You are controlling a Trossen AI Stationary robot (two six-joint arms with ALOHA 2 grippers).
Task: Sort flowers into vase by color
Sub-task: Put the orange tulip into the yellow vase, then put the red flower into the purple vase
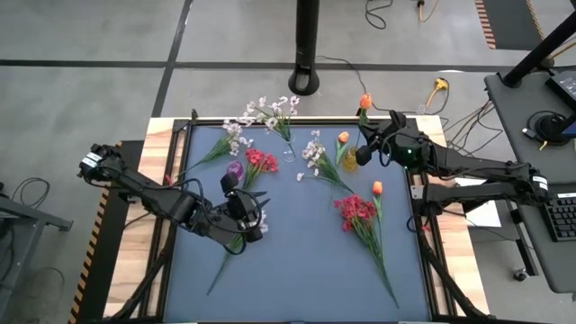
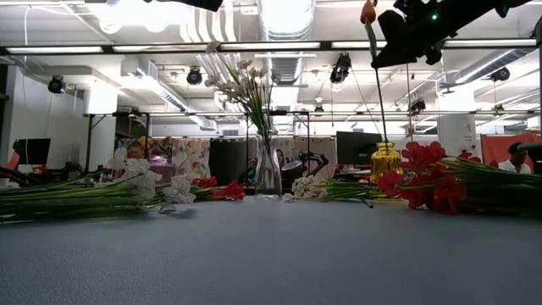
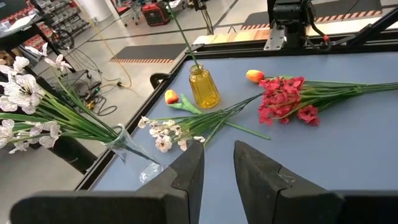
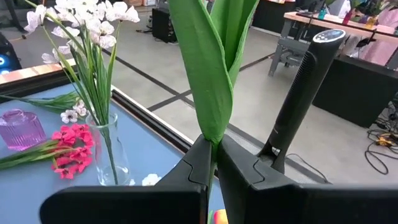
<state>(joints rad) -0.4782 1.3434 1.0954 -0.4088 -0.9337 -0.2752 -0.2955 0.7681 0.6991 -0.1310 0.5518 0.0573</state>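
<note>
**Right gripper holds an orange tulip over the yellow vase**

High view: The right gripper [image 1: 367, 144] is near the table's [image 1: 297, 279] far right corner, clamped on the stem of an orange tulip [image 1: 364, 102] whose bud points past the far edge. Just beside it stands the yellow vase [image 1: 349, 161], with another orange bud [image 1: 343, 138] lying close by. A clear vase [image 1: 287, 148] near the middle of the far edge holds white flowers [image 1: 270, 112]. A purple vase [image 1: 235, 168] stands left of centre, red flowers [image 1: 260, 161] beside it. More white sprays [image 1: 232, 135] lie toward the far left corner, and another white spray [image 1: 314, 155] lies at centre. A red spray [image 1: 356, 212] and an orange tulip [image 1: 377, 188] lie on the right half, stems running to the near edge. The left gripper [image 1: 247, 216] hovers left of centre, over a green stem.

Low view: The right gripper [image 2: 385, 52] hangs high, the tulip's stem [image 2: 378, 97] dropping straight into the yellow vase [image 2: 385, 160]. The clear vase [image 2: 268, 172] stands mid-table.

Left wrist view: The left gripper [image 3: 216, 171] has its fingers [image 3: 188, 169] slightly apart; nothing shows between them.

Right wrist view: The right gripper [image 4: 212, 163] is shut on the tulip's stem, green leaves [image 4: 211, 59] rising above it.
</note>
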